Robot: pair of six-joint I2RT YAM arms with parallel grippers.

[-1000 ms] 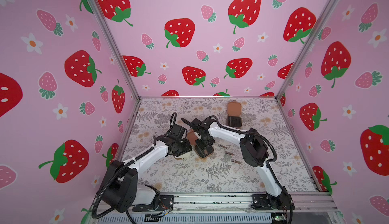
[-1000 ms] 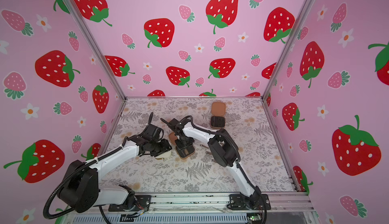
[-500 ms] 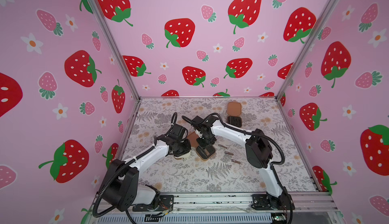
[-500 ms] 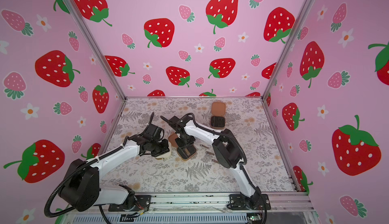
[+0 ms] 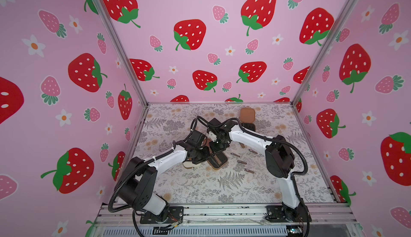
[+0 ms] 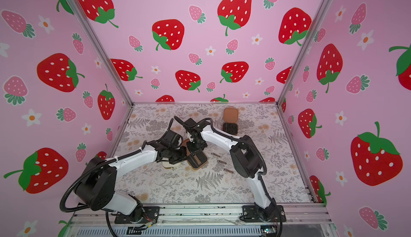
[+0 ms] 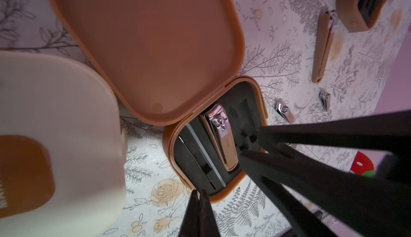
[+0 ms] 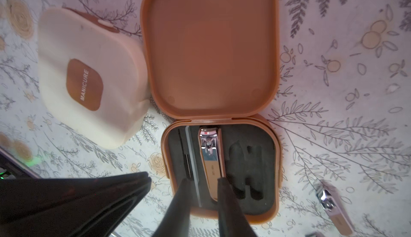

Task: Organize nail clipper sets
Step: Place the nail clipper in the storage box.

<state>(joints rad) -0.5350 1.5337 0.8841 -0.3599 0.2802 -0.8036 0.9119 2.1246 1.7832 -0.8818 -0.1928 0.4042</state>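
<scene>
While the left hand (image 7: pixel 199 194) rests pinched closed, empty, just beside the open brown rounded-square plastic case (image 8: pixel 211 46), the right hand (image 8: pixel 203 180) hovers part open above its rose-gold metal clipper (image 8: pixel 210 158), not gripping it.

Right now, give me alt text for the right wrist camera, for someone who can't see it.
An open brown case holds a nail clipper in its black slotted insert; the right gripper hovers above the case near the clipper's end, jaws apart. A closed cream case marked MANICURE sits beside it.

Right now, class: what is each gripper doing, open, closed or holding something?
Left gripper: closed, empty.
Right gripper: open, above the clipper in the brown case.
</scene>
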